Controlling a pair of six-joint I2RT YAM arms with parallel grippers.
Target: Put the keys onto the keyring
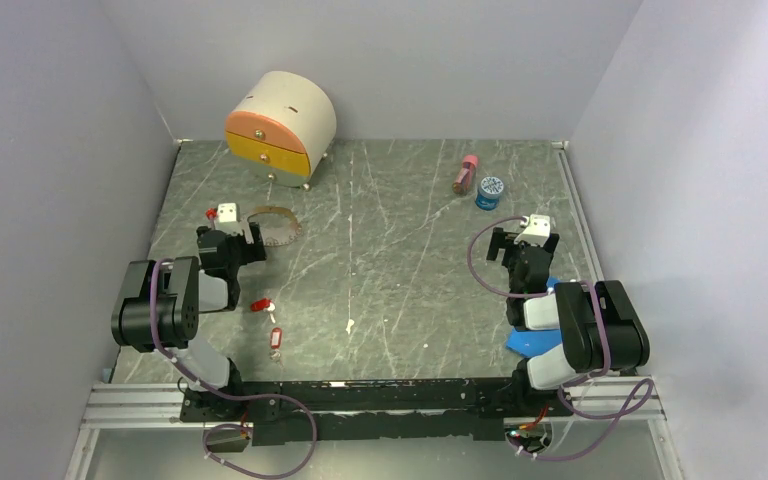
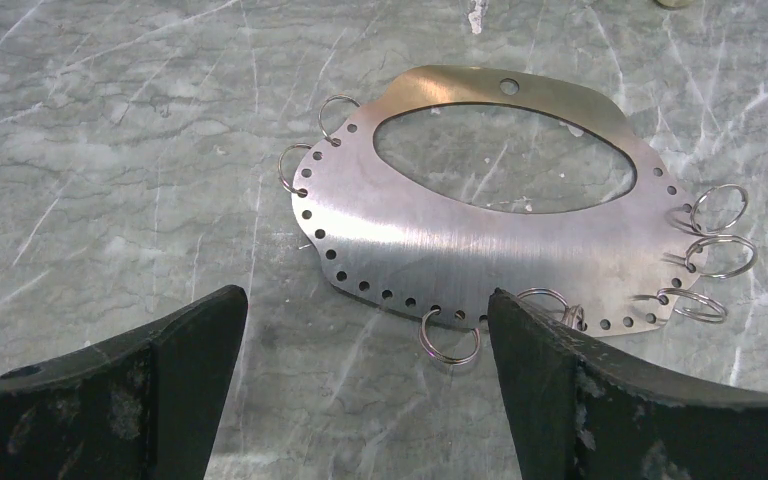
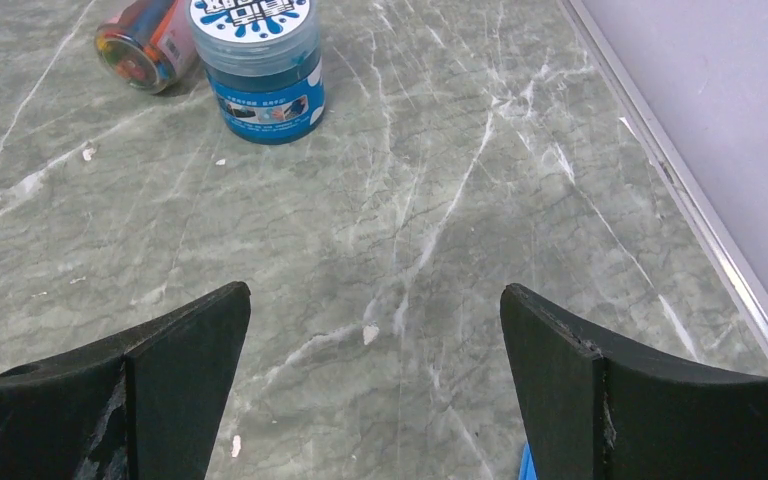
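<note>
Near my bases: 2 red-tagged keys (image 1: pixel 276 340) flat on table (image 1: pixel 410 250), close together, not touching. L claw (image 2: pixel 365 310) released, empty. Keyring (image 2: pixel 440 240), a flat metal plate w/ small rings (image 2: pixel 450 340) on its rim, lies just ahead. R claw (image 3: pixel 375 300) released, empty. Farther: blue jar (image 3: pixel 258 70), pink bottle (image 3: pixel 145 40) on its side.

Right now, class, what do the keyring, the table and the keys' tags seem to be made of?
Keyring: sheet metal, likely steel, brushed satin finish; fine grain lines and a soft sheen show.
Table: grey, white-veined, marble look; real stone or printed laminate, cannot tell.
Keys: red tags, probably plastic; too small to be sure.
</note>
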